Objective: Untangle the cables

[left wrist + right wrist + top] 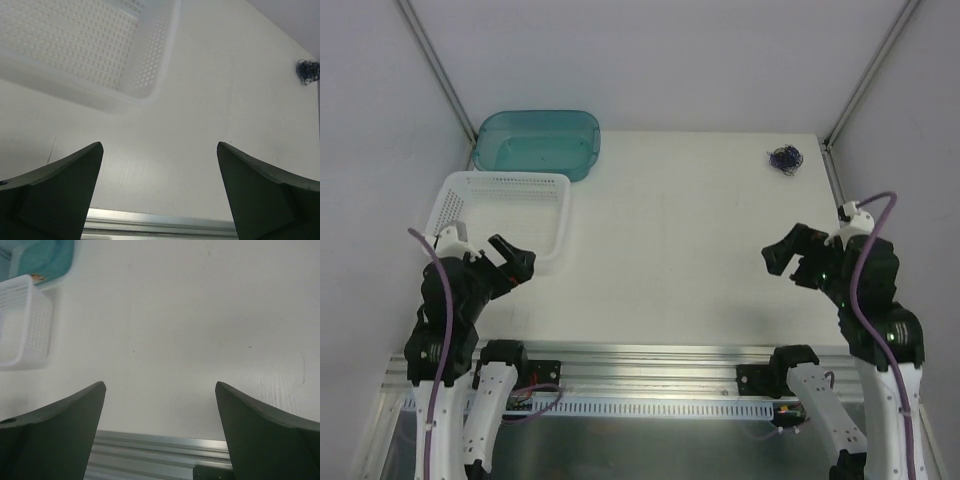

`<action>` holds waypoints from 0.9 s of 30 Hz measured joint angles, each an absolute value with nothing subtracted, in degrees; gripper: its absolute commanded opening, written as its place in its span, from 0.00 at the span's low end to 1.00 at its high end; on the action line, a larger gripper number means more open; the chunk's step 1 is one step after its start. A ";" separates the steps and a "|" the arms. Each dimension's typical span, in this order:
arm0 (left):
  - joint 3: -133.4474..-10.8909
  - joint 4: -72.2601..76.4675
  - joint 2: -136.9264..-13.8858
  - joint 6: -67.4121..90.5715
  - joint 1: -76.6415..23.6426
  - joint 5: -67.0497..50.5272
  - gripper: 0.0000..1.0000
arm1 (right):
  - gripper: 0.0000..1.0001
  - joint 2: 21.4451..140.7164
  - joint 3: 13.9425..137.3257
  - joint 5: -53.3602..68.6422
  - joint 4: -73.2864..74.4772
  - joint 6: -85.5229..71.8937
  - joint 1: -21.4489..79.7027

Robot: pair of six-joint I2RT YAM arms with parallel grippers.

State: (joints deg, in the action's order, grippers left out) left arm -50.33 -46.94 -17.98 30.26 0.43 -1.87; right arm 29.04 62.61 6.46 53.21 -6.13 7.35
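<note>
The cables (pixel 784 158) lie as a small dark blue-black tangle on the white table, near its far right corner. The left wrist view shows the same cables (pixel 307 71) at its right edge, far off. My left gripper (pixel 510 260) hangs open above the near left of the table, beside the white basket, with nothing between its fingers. On the near right, my right gripper (pixel 788 260) is open and empty too, well short of the tangle. The left gripper (pixel 160 147) and the right gripper (pixel 160 385) each show only bare table between their fingers.
A white perforated basket (pixel 545 181) stands at the left, by the left gripper. Behind it is a teal plastic tub (pixel 588 125). White walls close the table's sides and back. A metal rail (pixel 650 355) runs along the near edge.
</note>
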 measured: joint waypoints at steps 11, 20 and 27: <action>-48.23 -37.17 -31.51 22.00 0.43 -11.33 0.99 | 0.98 66.26 70.59 -7.25 37.74 -13.61 1.93; -36.05 -25.54 -27.81 17.45 0.43 -14.22 0.99 | 0.95 90.85 73.80 -7.05 19.05 -24.10 -7.18; -35.33 -22.37 -28.62 16.67 0.43 -15.27 0.99 | 0.94 108.88 84.53 -5.28 6.59 -29.95 -10.09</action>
